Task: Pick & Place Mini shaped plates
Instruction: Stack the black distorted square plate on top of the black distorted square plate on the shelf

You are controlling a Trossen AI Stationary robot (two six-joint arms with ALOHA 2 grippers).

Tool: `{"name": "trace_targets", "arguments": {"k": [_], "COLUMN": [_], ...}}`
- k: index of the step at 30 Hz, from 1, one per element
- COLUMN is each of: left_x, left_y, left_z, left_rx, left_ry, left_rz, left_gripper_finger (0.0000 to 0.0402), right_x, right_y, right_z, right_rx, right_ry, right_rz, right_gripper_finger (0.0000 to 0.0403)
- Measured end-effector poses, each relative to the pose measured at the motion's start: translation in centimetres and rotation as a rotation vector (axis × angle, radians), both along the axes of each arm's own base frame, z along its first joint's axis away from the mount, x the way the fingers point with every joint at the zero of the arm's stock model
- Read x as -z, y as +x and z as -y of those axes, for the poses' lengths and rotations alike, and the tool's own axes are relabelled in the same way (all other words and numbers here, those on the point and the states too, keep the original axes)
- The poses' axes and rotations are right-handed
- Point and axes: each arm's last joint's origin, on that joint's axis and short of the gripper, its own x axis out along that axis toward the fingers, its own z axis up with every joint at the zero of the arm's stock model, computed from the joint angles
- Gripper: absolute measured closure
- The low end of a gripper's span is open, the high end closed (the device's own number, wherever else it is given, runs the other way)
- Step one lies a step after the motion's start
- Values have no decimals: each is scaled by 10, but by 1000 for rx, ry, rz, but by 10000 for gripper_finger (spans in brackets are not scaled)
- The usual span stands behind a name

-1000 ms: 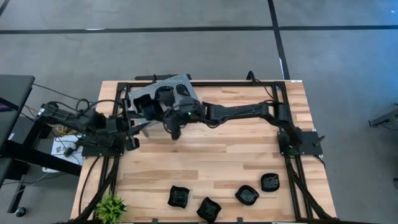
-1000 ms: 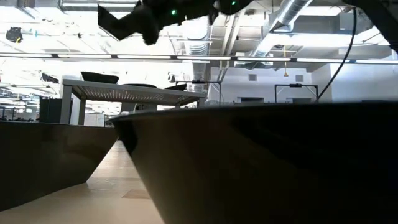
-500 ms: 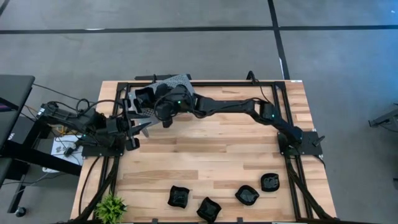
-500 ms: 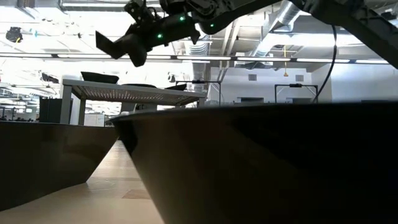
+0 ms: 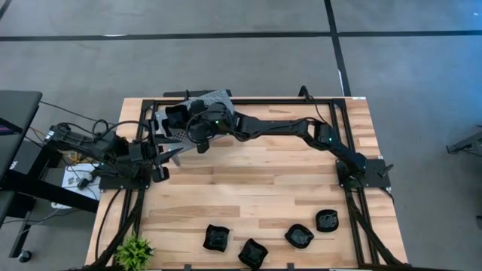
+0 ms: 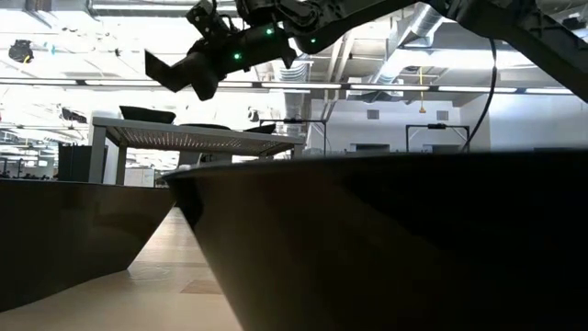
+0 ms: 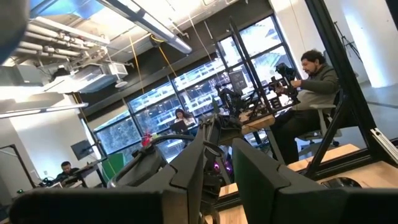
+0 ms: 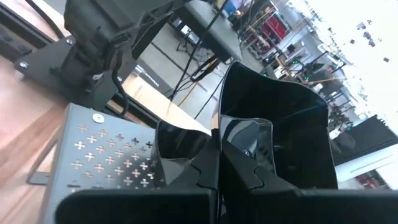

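My right gripper reaches across the table to the far left. It is shut on a glossy black mini plate, high over the grey perforated tray. Other black plates rest on the tray's top. Several more plates lie along the table's near edge. My left gripper waits at the table's left, beside the tray. It is open, with nothing between its fingers. My right gripper pinches the plate's edge between its two fingers. The fingers come nearly level from the table's right. The plate sticks out past the fingertips, tilted and lifted clear of the tray.
The tray stands raised on legs at the far left. A small green plant sits at the near left corner. A black frame runs round the table. A seated person is in the room beyond.
My right gripper has carried the plate toward the table's far left corner, from in front of the tray to over it, sinking a little. It has hardly moved in the last half second. The plate stays in the shut fingers.
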Motion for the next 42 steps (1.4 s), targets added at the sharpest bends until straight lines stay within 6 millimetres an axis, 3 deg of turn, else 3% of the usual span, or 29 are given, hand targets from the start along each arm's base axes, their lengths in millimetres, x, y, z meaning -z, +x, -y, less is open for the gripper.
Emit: {"name": "trace_targets", "arguments": {"k": [4, 7, 10, 13, 20, 25, 28, 34, 39, 42], "left_x": [1, 10, 20, 28, 43, 49, 56, 80, 101, 109], "left_y": [0, 2, 3, 5, 10, 17, 26, 54, 73, 79], "left_z": [-1, -5, -9, -9, -3, 10, 16, 32, 43, 45], "left_rx": [-28, -208, -381, -412, -375, -163, -110, 16, 81, 81], "left_ry": [-11, -33, -26, 2, 1, 46, 76, 142, 174, 185], "left_rz": [-13, -111, -219, -293, -410, -454, -504, -629, -715, -750], "left_gripper_finger": [314, 314, 314, 314, 314, 308, 291, 245, 223, 221], "right_x": [4, 8, -2, -17, -56, -85, -92, -77, -29, -10], "right_y": [-1, -3, -7, -15, -61, -104, -122, -122, -106, -99], "right_z": [1, -2, -14, -32, -80, -108, -120, -146, -165, -175], "right_rx": [12, 62, 94, 91, 121, 145, 137, -32, -4, -12], "right_ry": [27, 24, -19, -39, -3, 92, 193, 430, 441, 423], "right_rz": [-44, -99, -120, -166, -407, -530, -605, -729, -906, -954], "right_gripper_finger": [395, 396, 401, 395, 399, 400, 400, 401, 402, 402]}}
